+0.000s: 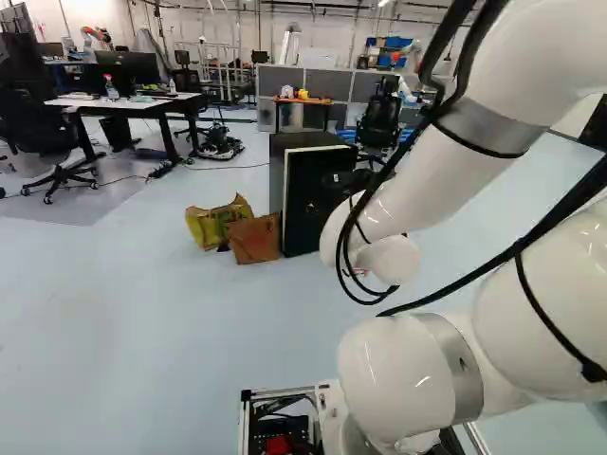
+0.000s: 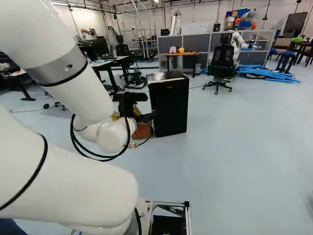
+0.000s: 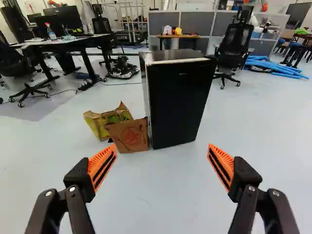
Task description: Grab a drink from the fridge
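Standing at the upper left of the left base view, a desk (image 1: pixel 90 103); background, no part in the job. Next rightward, left of the centre: a yellow bag (image 1: pixel 212 223), then a brown bag (image 1: pixel 254 239) leaning at the fridge's side, presumably set there for support and out of the door's way. Fridge (image 1: pixel 311 199), upper middle: upright on the floor, black door facing the base and apparently shut. Drink: not visible; presumed inside. Hinge side: cannot tell.

Gripper (image 3: pixel 162 147): fingers spread wide, nothing between them, aimed toward the fridge but short of it in the wrist view. Likely held open so one finger could hook the door edge. Office chair (image 1: pixel 380 118), upper right, behind the fridge. Arm (image 1: pixel 408 365), right side, folded; probably compact for driving nearer.

Judgement: early stage; approach, then door. Risk: base clipping the bags.
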`<state>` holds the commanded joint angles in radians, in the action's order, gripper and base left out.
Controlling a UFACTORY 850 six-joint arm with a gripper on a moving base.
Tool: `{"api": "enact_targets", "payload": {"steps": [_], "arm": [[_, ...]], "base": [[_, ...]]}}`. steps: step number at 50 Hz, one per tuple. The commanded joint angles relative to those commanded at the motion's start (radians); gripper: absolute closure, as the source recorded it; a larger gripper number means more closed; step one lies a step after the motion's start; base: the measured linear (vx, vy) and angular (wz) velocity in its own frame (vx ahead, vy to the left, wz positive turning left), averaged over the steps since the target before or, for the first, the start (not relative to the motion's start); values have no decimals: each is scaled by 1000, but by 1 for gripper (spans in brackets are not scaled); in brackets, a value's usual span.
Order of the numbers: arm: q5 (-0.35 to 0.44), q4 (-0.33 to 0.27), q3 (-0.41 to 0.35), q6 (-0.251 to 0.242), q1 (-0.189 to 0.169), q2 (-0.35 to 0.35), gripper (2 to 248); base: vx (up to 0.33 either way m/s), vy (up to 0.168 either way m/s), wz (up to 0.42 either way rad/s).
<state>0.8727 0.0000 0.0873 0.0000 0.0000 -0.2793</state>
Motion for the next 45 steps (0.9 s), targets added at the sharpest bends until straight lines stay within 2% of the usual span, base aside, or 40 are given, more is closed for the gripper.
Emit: {"api": "enact_targets", "payload": {"steps": [22, 45], "arm": [[0, 0, 0, 0, 0, 0, 3], [0, 0, 0, 0, 0, 0, 3]], "base": [[72, -1, 4], [80, -36, 2]]}}
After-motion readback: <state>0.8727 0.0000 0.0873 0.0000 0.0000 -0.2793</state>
